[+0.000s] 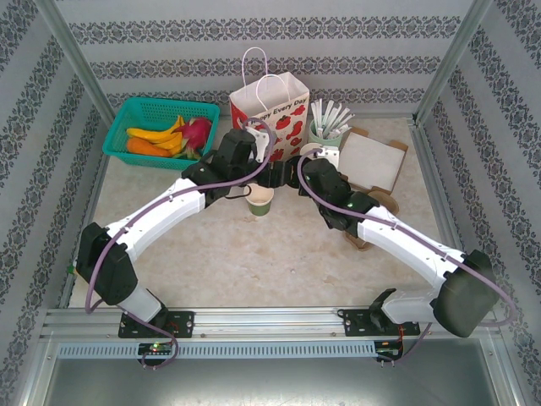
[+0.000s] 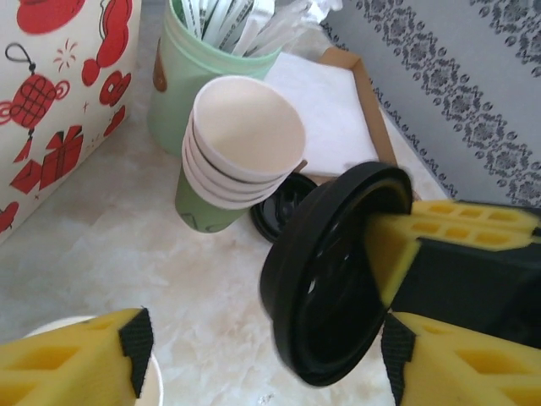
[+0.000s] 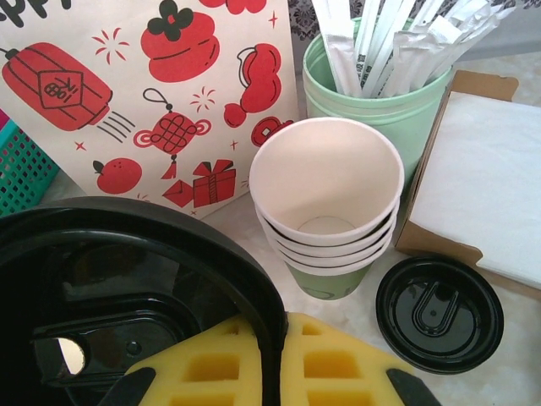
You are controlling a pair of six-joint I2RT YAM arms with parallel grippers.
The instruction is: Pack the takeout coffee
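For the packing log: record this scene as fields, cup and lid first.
cup: small dark green paper cup, upright mid-table, no lid on
lid: round black plastic lid, pinched edge-on by the right gripper
left gripper: open, cup's rim beside one finger
bag: white paper bag with red prints, standing at the back
spare: second black lid, flat on the table beside stacked cream-coloured paper cups

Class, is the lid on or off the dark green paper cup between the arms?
Off: the dark green paper cup stands open-mouthed, and the right gripper pinches the round black plastic lid.
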